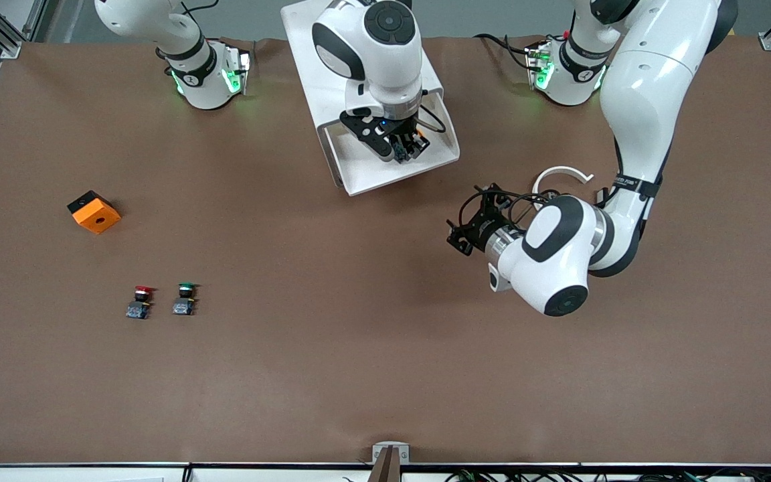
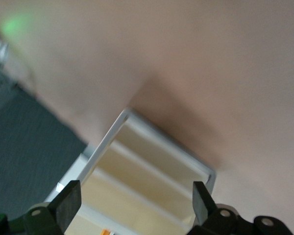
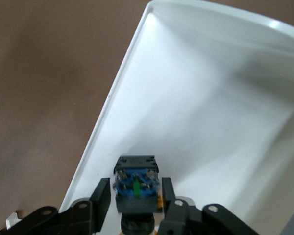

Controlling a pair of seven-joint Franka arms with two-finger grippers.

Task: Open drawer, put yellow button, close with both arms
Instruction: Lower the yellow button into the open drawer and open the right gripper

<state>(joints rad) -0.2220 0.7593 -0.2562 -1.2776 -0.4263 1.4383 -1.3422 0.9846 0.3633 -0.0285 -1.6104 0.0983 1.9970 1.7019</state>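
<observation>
The cabinet [image 1: 332, 80] stands between the arm bases, and its top drawer [image 1: 385, 177] is pulled out toward the front camera. My right gripper [image 1: 404, 148] is down inside the drawer [image 3: 201, 98]. The yellow button [image 3: 136, 180] lies between its fingers [image 3: 101, 196], blue base up, with a sliver of orange cap showing. Small gaps show on both sides of it, so the right gripper [image 3: 134, 198] is open. My left gripper [image 1: 460, 231] hovers over the table beside the cabinet, toward the left arm's end. The left gripper [image 2: 137, 198] is wide open and empty, facing the cream drawer fronts [image 2: 152, 166].
A red-capped button [image 1: 142, 301] and a green-capped button [image 1: 185, 299] stand on the right arm's side of the table. An orange block [image 1: 94, 212] lies farther from the front camera than they are. A white ring piece [image 1: 563, 175] lies by the left arm.
</observation>
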